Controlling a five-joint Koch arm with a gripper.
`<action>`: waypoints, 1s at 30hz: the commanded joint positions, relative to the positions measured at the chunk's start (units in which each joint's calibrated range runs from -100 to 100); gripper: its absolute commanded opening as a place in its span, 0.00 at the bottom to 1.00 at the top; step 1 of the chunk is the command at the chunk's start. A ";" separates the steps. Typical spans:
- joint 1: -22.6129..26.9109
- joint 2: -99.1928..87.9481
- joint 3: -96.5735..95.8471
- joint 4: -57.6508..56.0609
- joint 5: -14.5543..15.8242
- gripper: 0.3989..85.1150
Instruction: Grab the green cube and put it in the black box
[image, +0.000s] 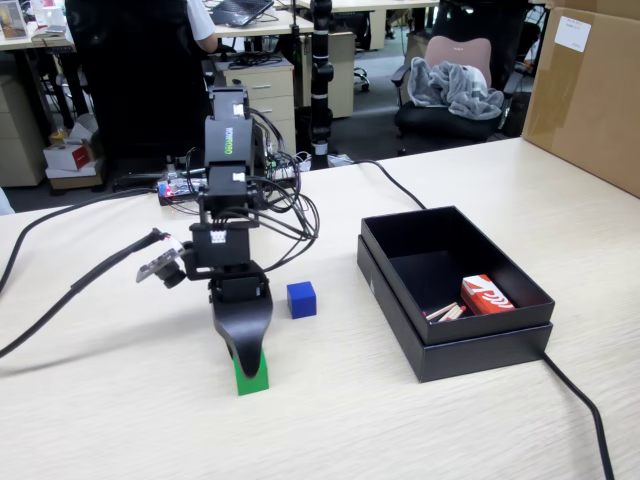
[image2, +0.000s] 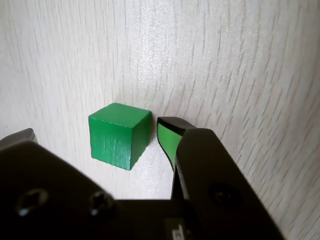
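The green cube (image2: 119, 135) rests on the pale wooden table, standing between my open jaws in the wrist view. My gripper (image2: 95, 132) straddles it: the right fingertip (image2: 167, 131) with its green pad sits just beside the cube's right face, and the left fingertip (image2: 22, 136) stands well clear on the left. In the fixed view the gripper (image: 247, 368) points straight down at the table, its black finger covering the upper part of the green cube (image: 253, 381). The black box (image: 480, 352) stands open to the right in the fixed view.
A blue cube (image: 301, 299) lies just behind and right of the gripper. Inside the black box are a red-and-white packet (image: 486, 295) and some small sticks. A big cardboard box (image: 590, 90) stands at the back right. Black cables (image: 60, 290) cross the table on the left.
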 joint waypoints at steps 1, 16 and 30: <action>0.10 -0.31 5.34 0.51 -0.88 0.55; 0.20 2.79 6.97 0.51 -1.51 0.52; 0.44 3.02 6.88 0.51 -2.69 0.33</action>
